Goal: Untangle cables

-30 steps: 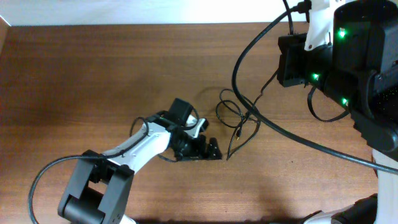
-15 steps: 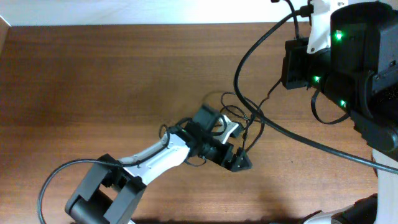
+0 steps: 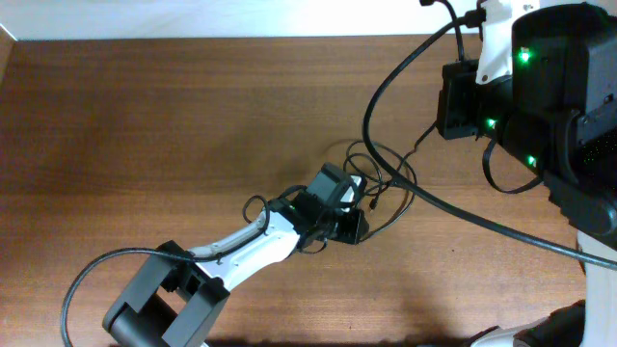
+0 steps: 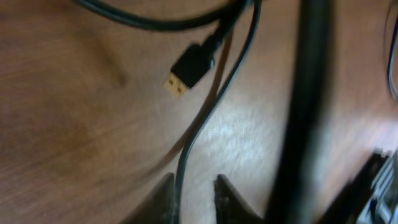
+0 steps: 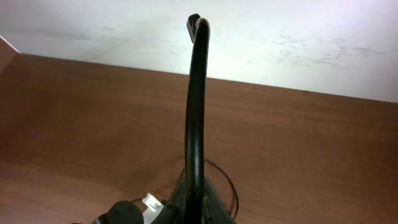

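Left pincer [image 4: 191, 188] reached out, now pinching cables [image 4: 208, 115].

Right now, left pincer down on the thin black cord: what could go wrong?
1. The thin black cord sits off-centre in the left pincer, against one finger; it may slip out on a pull.
2. The thick black arm cable crosses over the cord tangle; lifting could snag it.

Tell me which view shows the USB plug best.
Left wrist: the USB plug is close up, its gold end clear against the table. Overhead shows only thin cables in a tangle, plug too small to pick out. Right wrist doesn't show it.
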`<control>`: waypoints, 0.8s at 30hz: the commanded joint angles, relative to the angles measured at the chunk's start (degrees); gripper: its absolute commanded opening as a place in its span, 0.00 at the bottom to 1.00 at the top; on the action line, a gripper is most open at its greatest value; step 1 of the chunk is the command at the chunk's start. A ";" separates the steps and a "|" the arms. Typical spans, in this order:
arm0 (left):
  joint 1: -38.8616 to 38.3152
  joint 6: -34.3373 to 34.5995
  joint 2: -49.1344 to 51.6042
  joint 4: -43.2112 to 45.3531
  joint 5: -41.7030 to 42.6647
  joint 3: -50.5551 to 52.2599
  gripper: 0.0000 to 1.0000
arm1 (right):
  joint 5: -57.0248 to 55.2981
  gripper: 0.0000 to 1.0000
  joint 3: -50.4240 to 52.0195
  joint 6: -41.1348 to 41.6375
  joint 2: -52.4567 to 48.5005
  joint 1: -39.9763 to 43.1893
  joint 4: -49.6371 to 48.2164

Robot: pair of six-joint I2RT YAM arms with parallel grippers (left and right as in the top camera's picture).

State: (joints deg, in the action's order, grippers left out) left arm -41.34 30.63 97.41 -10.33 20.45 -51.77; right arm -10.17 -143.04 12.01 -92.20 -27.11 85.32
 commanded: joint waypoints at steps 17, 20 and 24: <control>30.18 17.51 0.20 -31.30 -32.33 0.20 0.00 | -7.82 0.04 -1.03 0.98 0.02 12.57 1.14; 33.75 17.51 0.20 -32.39 -32.33 0.20 0.00 | 1.49 0.04 -1.03 0.92 0.02 20.13 1.11; 34.07 17.53 0.20 -32.39 -36.54 0.20 0.00 | 3.54 0.04 -1.03 0.92 0.02 25.46 1.03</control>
State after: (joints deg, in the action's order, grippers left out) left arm -7.62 47.46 97.41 -42.52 -11.09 -51.96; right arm -9.30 -143.06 12.29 -92.20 -4.12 86.61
